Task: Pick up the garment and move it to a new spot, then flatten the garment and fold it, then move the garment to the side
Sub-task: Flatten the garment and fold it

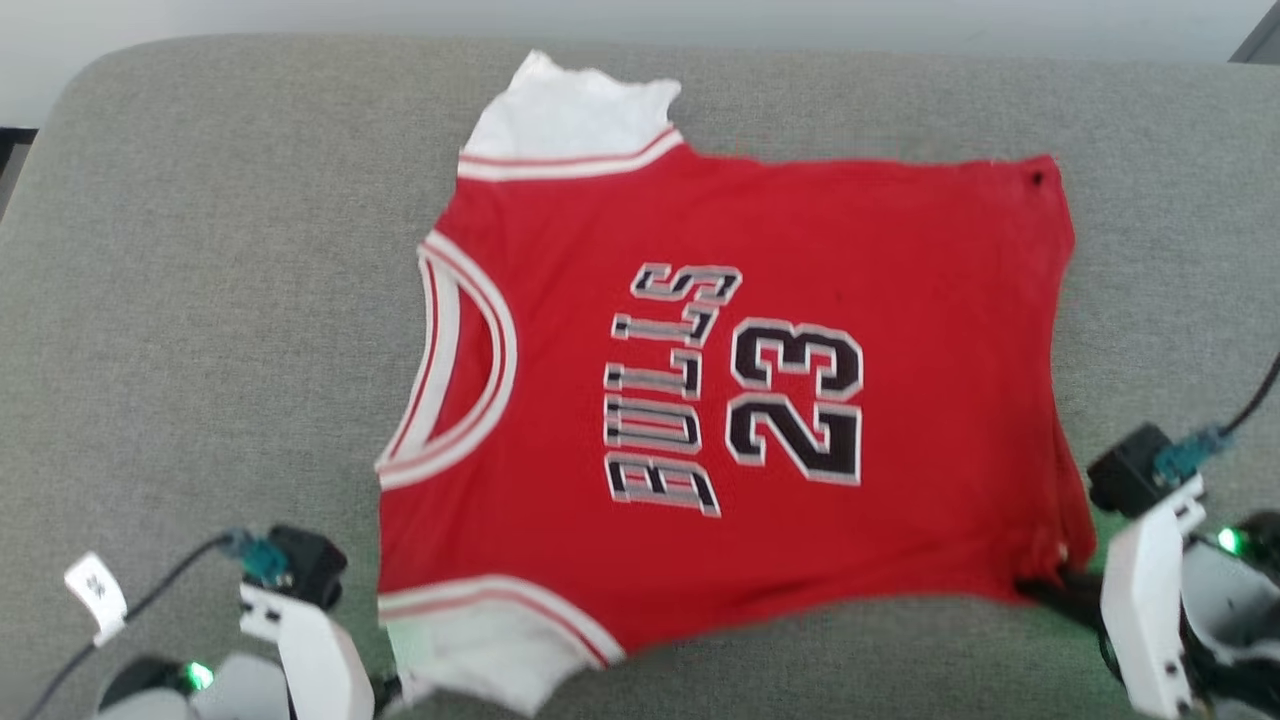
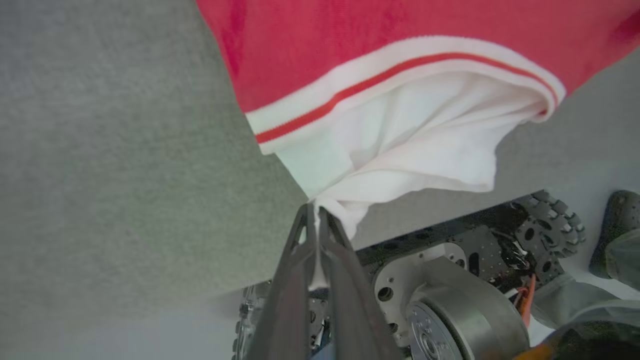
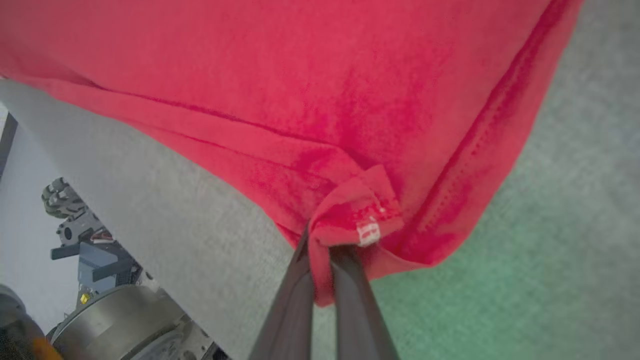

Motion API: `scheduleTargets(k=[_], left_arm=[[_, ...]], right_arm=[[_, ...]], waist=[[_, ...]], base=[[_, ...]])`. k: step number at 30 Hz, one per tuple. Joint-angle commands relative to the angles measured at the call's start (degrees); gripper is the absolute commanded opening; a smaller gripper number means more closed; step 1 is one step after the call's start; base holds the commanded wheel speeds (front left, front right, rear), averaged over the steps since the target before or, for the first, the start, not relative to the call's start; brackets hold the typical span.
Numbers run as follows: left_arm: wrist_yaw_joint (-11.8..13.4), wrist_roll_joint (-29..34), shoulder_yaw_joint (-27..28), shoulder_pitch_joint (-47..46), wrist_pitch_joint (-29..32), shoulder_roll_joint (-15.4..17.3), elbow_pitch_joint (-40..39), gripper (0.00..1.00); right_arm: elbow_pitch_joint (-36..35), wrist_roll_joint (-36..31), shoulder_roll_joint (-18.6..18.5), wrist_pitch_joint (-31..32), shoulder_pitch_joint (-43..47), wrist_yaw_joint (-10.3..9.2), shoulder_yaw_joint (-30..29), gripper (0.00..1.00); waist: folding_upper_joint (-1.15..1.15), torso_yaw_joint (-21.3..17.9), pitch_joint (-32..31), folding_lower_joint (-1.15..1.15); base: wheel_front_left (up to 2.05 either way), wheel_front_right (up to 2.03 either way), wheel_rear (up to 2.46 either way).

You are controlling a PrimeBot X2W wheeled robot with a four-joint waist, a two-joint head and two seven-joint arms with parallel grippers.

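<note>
The garment [image 1: 720,400], a red jersey T-shirt with white sleeves and black "BULLS 23" lettering, lies spread on the grey cushion [image 1: 200,300], collar to the left and hem to the right. My left gripper [image 2: 316,212] is shut on the near white sleeve [image 2: 400,145], at the cushion's front edge. The tip of that sleeve is pinched between the fingers. My right gripper [image 3: 322,240] is shut on the garment's near hem corner [image 3: 360,215], where the red cloth bunches around a small white tag. In the head view the left wrist [image 1: 300,620] and right wrist [image 1: 1150,580] flank the garment's near edge.
The grey cushion extends well past the garment on the left and right sides. Its front edge runs just below the grippers. Beneath it the robot's base and wheels [image 2: 450,280] show. A pale wall [image 1: 300,15] borders the far side.
</note>
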Motion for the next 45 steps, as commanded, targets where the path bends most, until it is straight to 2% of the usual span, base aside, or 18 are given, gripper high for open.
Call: scheduleTargets(k=[1, 5, 10, 16, 21, 26, 31, 32, 33, 36, 37, 38, 39, 40, 41, 42, 43, 45], left_arm=[[1.02, -1.10, -0.02, 1.23, 0.22, 0.59, -0.80, 0.00], [3.30, -2.19, -0.43, 3.12, 1.05, 1.96, -4.19, 0.00], [3.80, -0.07, 1.79, 0.20, -0.03, 4.45, -6.79, 0.00], [2.52, 4.96, 5.45, -6.85, 0.16, 8.92, -9.25, 0.00], [-0.35, 8.60, 7.21, -12.59, 0.34, 9.29, -7.80, 0.00], [-5.53, 12.47, 7.31, -19.55, 0.80, 5.29, -1.18, 0.00], [-10.46, 14.85, 5.71, -25.13, 0.92, -2.19, 10.18, 0.00], [-11.40, 15.11, 5.19, -25.91, 1.09, -3.59, 12.64, 0.00], [-12.51, 15.40, 4.61, -26.59, 1.37, -4.98, 15.40, 0.00], [-15.13, 14.58, 3.58, -28.12, 1.54, -9.15, 23.16, 0.00], [-15.99, 14.54, 3.26, -28.45, 1.45, -10.25, 25.38, 0.00], [-16.72, 13.93, 3.15, -28.76, 1.32, -11.48, 27.65, 0.05], [-17.28, 13.45, 3.13, -28.92, 1.23, -12.56, 29.92, 0.18], [-17.72, 13.61, 3.02, -29.29, 1.13, -13.43, 31.77, 0.27], [-18.03, 13.40, 2.98, -29.66, 1.11, -14.18, 33.65, 0.39], [-18.42, 13.04, 3.01, -29.83, 1.21, -14.71, 35.00, 0.64], [-18.81, 12.54, 3.16, -29.86, 1.15, -15.30, 36.19, 1.00], [-19.23, 11.83, 3.76, -30.23, 0.65, -15.79, 37.74, 1.00]], right_arm=[[-0.47, 0.27, -0.83, 1.34, 2.53, -0.28, 0.29, 0.00], [-3.68, 1.29, -2.12, 2.94, 7.05, -0.28, -2.33, 0.00], [-6.70, 0.65, -1.08, 2.51, 9.57, -0.28, -8.34, 0.00], [-11.60, -2.16, 0.73, 4.37, 10.84, -0.28, -18.08, 0.00], [-14.23, -5.92, 4.07, 6.83, 9.38, -0.28, -24.32, 0.00], [-13.83, -11.86, 9.92, 10.15, 4.54, -0.28, -28.39, 0.00], [-8.36, -17.15, 14.46, 10.31, -2.42, -0.28, -26.77, 0.00], [-6.86, -17.72, 15.32, 10.00, -3.60, -0.27, -26.16, 0.04], [-4.97, -18.22, 16.25, 9.64, -4.73, -0.27, -25.60, 0.15], [-0.38, -18.89, 17.96, 9.22, -7.50, -0.21, -22.73, 0.22], [0.77, -18.84, 18.46, 8.94, -8.37, -0.21, -21.90, 0.32], [1.97, -18.85, 18.68, 8.66, -9.19, -0.20, -21.20, 0.39], [3.00, -19.04, 18.81, 8.28, -9.85, -0.20, -20.49, 0.44], [3.82, -19.14, 18.86, 7.91, -10.41, -0.20, -19.82, 0.59], [4.31, -19.18, 18.81, 7.26, -10.88, -0.20, -19.18, 1.00], [5.05, -19.13, 18.67, 6.84, -11.22, -0.20, -19.05, 1.00], [5.51, -19.04, 18.50, 6.44, -11.50, -0.21, -18.93, 1.00], [5.40, -18.85, 17.99, 5.77, -11.71, -0.21, -18.54, 1.00]], waist=[[0.00, -0.03, -0.04, 0.00], [0.00, -0.25, 0.17, 0.00], [0.00, -0.52, 0.42, 0.00], [0.00, -1.16, 1.14, 0.00], [0.00, -1.63, 1.96, 0.00], [0.00, -2.13, 3.81, 0.00], [0.00, -2.04, 5.83, 0.00], [0.00, -2.03, 6.13, 0.00], [0.00, -2.05, 6.39, 0.00], [0.00, -2.12, 7.04, 0.00], [0.00, -2.16, 7.16, 0.00], [0.00, -2.17, 7.32, 0.00], [0.00, -2.18, 7.41, 0.00], [0.00, -2.19, 7.51, 0.00], [0.00, -2.16, 7.53, 0.00], [0.00, -2.18, 7.48, 0.00], [0.00, -2.18, 7.37, 0.00], [0.00, -2.14, 6.99, 0.00]], base=[[0.00, 0.00, 0.00], [0.00, 0.00, 0.00], [0.00, 0.00, 0.00], [0.00, 0.00, 0.00], [0.00, 0.00, 0.00], [0.00, 0.00, 0.00], [0.00, 0.00, 0.00], [0.00, 0.00, 0.00], [0.00, 0.00, 0.00], [0.00, 0.00, 0.00], [0.00, 0.00, 0.00], [0.00, 0.00, 0.00], [0.00, 0.00, 0.00], [0.00, 0.00, 0.00], [0.00, 0.00, 0.00], [0.00, 0.00, 0.00], [0.00, 0.00, 0.00], [0.00, 0.00, 0.00]])
